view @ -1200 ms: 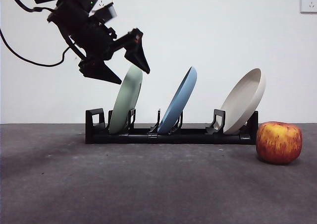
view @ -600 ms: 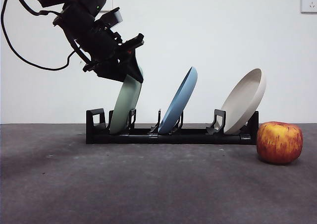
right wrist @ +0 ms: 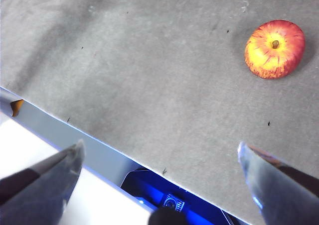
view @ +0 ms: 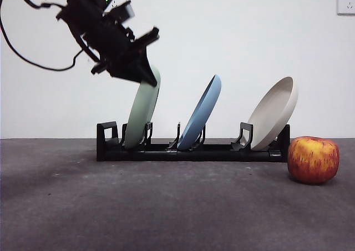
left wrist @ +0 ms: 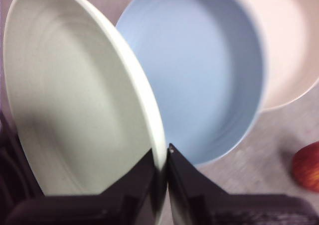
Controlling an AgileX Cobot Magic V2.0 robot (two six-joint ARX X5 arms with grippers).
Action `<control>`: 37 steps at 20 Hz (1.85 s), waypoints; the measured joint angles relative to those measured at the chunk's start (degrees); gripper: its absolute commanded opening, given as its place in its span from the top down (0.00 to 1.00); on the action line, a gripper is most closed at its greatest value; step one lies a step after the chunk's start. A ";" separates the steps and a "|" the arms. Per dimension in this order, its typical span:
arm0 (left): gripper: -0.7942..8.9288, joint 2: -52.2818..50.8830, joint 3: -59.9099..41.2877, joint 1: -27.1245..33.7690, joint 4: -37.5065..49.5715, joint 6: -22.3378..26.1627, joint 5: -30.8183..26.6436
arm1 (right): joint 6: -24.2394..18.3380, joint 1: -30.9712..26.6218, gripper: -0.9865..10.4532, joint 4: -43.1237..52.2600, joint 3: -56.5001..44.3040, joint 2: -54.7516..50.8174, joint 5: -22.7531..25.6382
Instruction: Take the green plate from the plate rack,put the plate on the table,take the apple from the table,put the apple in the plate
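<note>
Gripper pinching plate rim at the rack.

The left gripper (left wrist: 160,171) is clamping its jaws on the upper rim of the green plate (view: 142,111), which is standing tilted in the end slot of the plate rack (view: 191,150), beside the blue plate (view: 199,112) and beige plate (view: 273,112). The apple (view: 313,160) is resting on the counter (view: 166,206) just past the rack's far end. The right gripper (right wrist: 162,172) is hanging spread wide above the counter's edge.
</note>
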 measured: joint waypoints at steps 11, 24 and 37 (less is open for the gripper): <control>0.93 -18.40 4.74 -6.67 -19.71 8.50 -6.54 | 0.00 0.00 0.31 -0.02 0.00 0.00 0.00; 0.93 -20.74 -9.11 -36.70 -31.91 18.91 -37.83 | 0.00 0.00 0.31 0.00 0.00 0.00 0.00; 0.93 -2.38 -22.62 -44.63 -13.42 23.08 -50.47 | 0.00 0.00 0.31 -0.02 0.00 0.00 0.00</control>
